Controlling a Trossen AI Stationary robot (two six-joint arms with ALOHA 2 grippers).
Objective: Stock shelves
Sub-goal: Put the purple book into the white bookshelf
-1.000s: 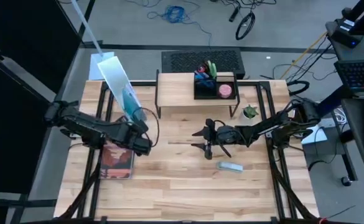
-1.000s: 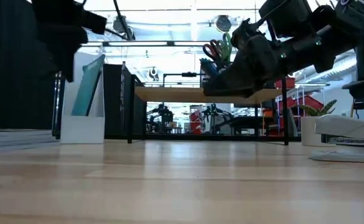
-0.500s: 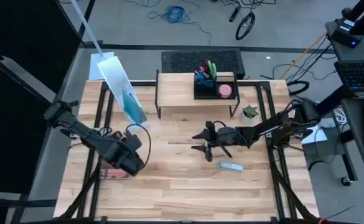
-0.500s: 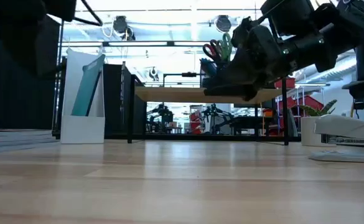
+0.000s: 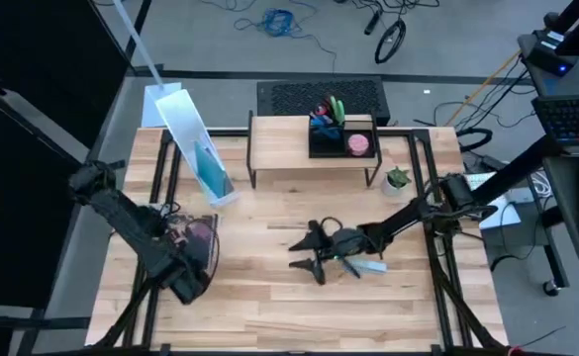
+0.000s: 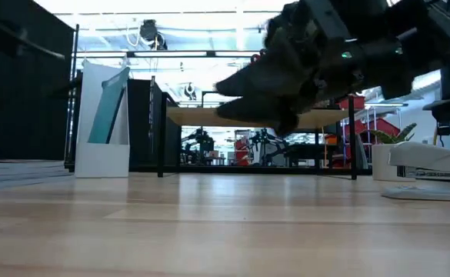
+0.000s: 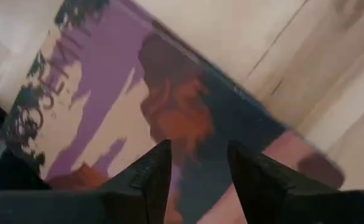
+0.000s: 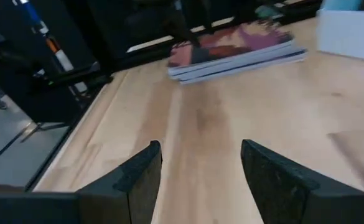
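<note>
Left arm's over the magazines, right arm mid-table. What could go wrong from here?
1. The left gripper, fingers open, hangs over the magazine stack, which lies flat near the table's left edge. A flat cover gives little to pinch; it may lift one copy or push the stack toward the edge.
2. The right gripper is open beside the stapler; a sweep may knock it.
3. The shelf already holds the black organizer, leaving limited room.

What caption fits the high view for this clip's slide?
Left gripper over the magazines; open right gripper mid-table beside the stapler; shelves at the far edge.
</note>
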